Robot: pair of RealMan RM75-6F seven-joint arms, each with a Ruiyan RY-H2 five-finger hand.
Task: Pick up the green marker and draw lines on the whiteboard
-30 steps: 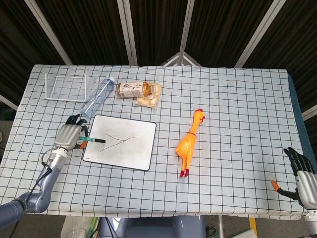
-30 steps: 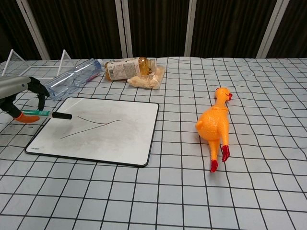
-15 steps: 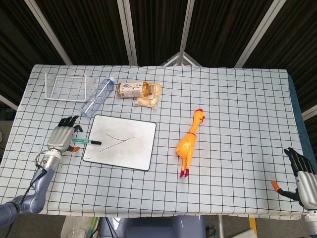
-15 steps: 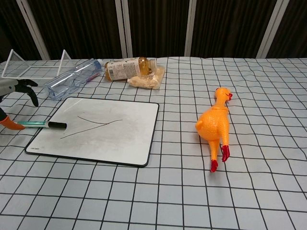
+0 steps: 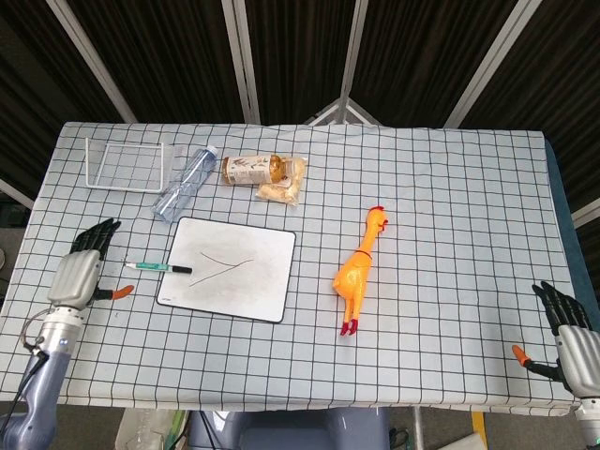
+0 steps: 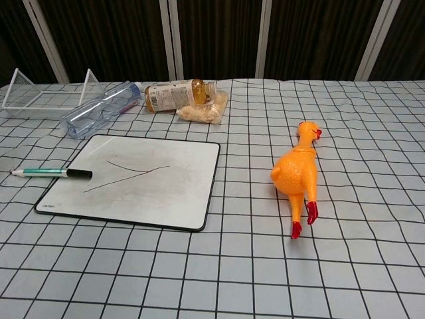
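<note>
Green marker [image 5: 159,268] lies flat across the left edge of the whiteboard [image 5: 246,286] — black cap end on the white surface, green barrel sticking out over the checked tablecloth [image 5: 450,234]; nothing holds it. The chest view [image 6: 52,173] shows it in the same place, resting level. The board carries two thin dark strokes that cross near its middle [image 6: 136,171], so line-drawing looks done, at least in part. Left hand [image 5: 82,272] hovers over the cloth to the left of the marker, apart from it, fingers spread, nothing in the grasp. Right hand [image 5: 567,328] is at the far right corner of the table near the front edge, fingers apart, also holding nothing; well apart from the board. The chest view shows neither hand. Judgement: pick-up and drawing appear complete and the marker is set down — what is left, if anything, is only more lines, which would call for a fresh grasp of the barrel by the left hand. Bystanders, untouched by either hand: rubber chicken [image 5: 360,268] right of the board, clear water bottle [image 5: 185,182], amber bottle [image 5: 251,170] and snack bag [image 5: 284,187] behind the board, white wire rack [image 5: 125,165] at the back left.
</note>
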